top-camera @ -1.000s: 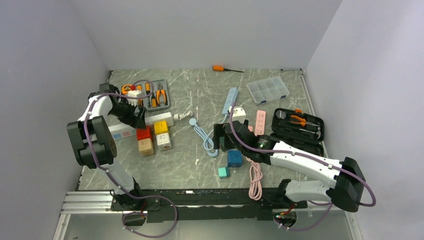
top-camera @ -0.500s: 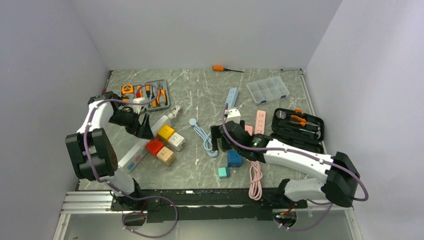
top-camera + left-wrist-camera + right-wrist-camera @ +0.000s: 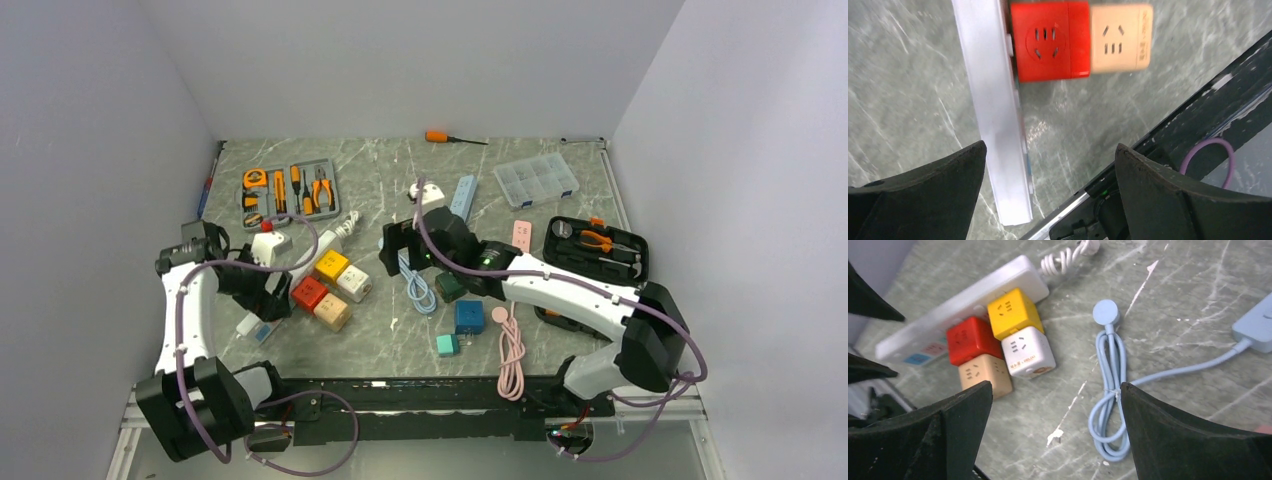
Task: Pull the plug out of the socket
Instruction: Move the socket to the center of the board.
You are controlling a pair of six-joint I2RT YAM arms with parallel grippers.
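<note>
A white power strip [image 3: 300, 270] lies diagonally on the marble table. Red [image 3: 308, 293], yellow [image 3: 331, 265], white [image 3: 354, 283] and tan [image 3: 332, 312] cube plugs cluster against its right side. My left gripper [image 3: 268, 295] hangs open over the strip's near end. In the left wrist view [image 3: 1048, 190] the strip [image 3: 993, 100] runs between the jaws, with the red cube [image 3: 1050, 40] and tan cube [image 3: 1120, 37] beyond. My right gripper [image 3: 392, 250] is open and empty to the right of the cubes. Its wrist view [image 3: 1055, 435] shows the cubes [image 3: 1010, 310] ahead to the left.
A coiled light blue cable [image 3: 415, 285] lies under the right gripper. Green [image 3: 449, 287], blue [image 3: 469, 316] and teal [image 3: 447, 344] cubes and a pink cable [image 3: 510, 350] lie nearer. A grey tool tray [image 3: 290, 188], blue strip [image 3: 462, 197] and black tool case [image 3: 597, 255] surround them.
The power strip with its cubes has swung from lying sideways to diagonal, its left end now nearer. My left gripper moved nearer along it. My right gripper moved left and farther.
</note>
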